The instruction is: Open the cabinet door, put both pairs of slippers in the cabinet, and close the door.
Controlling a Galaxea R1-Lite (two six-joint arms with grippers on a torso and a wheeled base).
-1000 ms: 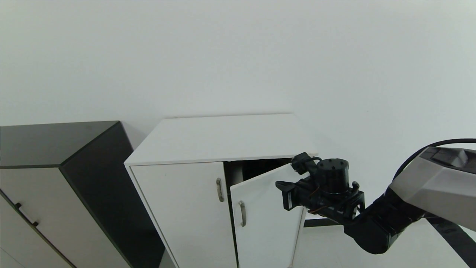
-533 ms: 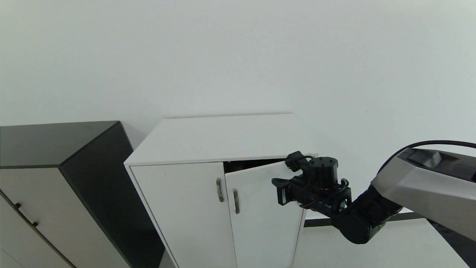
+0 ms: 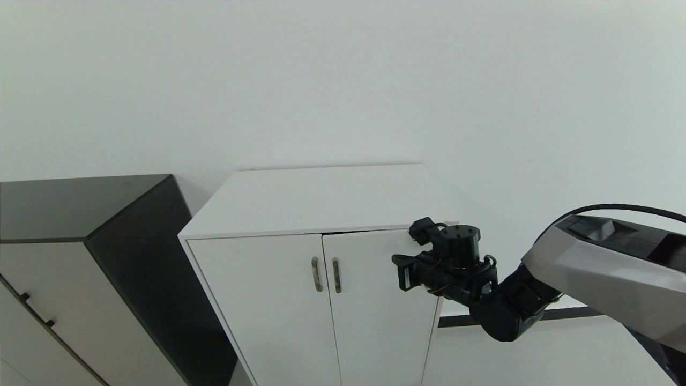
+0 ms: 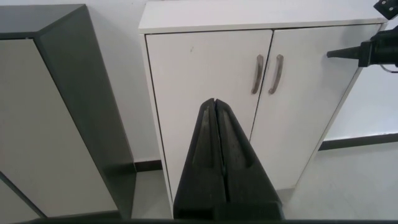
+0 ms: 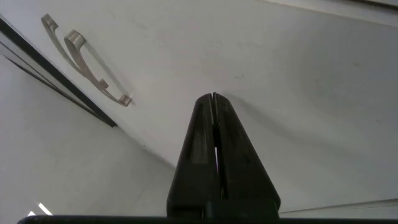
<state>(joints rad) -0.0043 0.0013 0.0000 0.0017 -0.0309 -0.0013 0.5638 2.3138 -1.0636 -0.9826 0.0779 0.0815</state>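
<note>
Right pincer (image 5: pixel 214 101): fingers pressed together, nothing held. The tip sits at the face of the right cabinet door (image 5: pixel 292 56); whether it touches cannot be told. The door lies almost flush with the cabinet front, a thin dark gap still left along its top edge.

Door: flat, rigid white panel with a smooth, matt finish. Judged light on its hinges and stiff. The bare face offers no grip, so pressed-together fingers can only push it.

Hold point: the bow handle (image 5: pixel 99 71), off to one side of the right pincer, at the door's seam edge. It is a slim arch of brushed metal with a gap behind it. Judged hard and slippery, best hooked or pinched across the bar. The left door's handle (image 3: pixel 316 273) stands just beyond, across the seam.

Left pincer (image 4: pixel 215 104): fingers pressed together, empty, well apart from the white cabinet (image 4: pixel 205 14). A dark cabinet (image 4: pixel 56 93) stands beside it.
</note>
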